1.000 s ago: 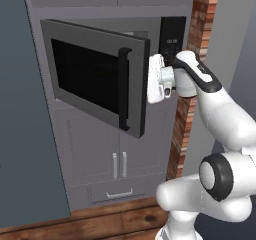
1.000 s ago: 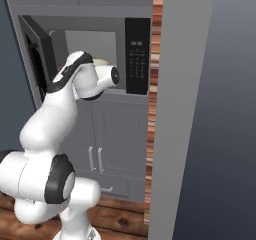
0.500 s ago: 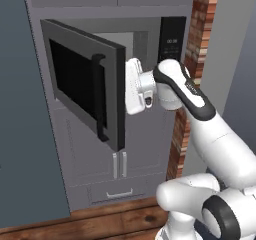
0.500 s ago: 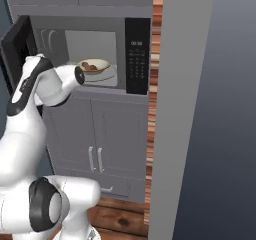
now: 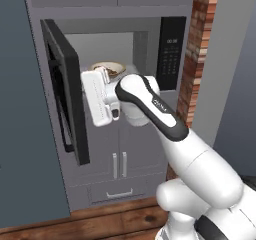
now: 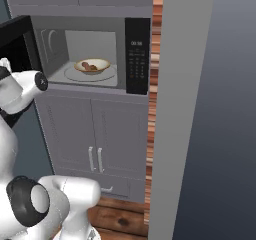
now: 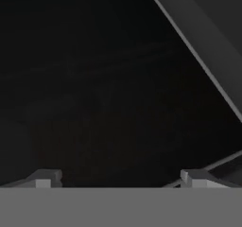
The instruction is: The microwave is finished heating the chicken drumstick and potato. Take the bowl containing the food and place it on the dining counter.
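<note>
The microwave (image 6: 136, 56) stands open, its black glass door (image 5: 62, 91) swung far out to the left. Inside, the cream bowl (image 6: 92, 65) with a tan rim rests on the clear glass turntable (image 6: 107, 76). Reddish-brown food (image 6: 90, 66) lies in it; I cannot tell the chicken drumstick from the potato. In the left base view the bowl's rim (image 5: 111, 67) peeks over my hand. My gripper (image 5: 90, 101) sits against the door's inner side, left of and below the bowl. Its jaws are open with nothing between them (image 7: 120, 178), facing black glass. The dining counter is out of view.
Grey cabinet doors (image 6: 95, 139) with paired handles sit below the microwave, with a drawer under them. A brick column (image 5: 195, 54) and a grey wall (image 6: 200, 109) rise to the right. A dark wall panel (image 5: 20, 109) stands left of the open door. The floor is wood.
The door has swung from half open to wide open on the left, with my hand following it leftward. The bowl inside has come into sight.
</note>
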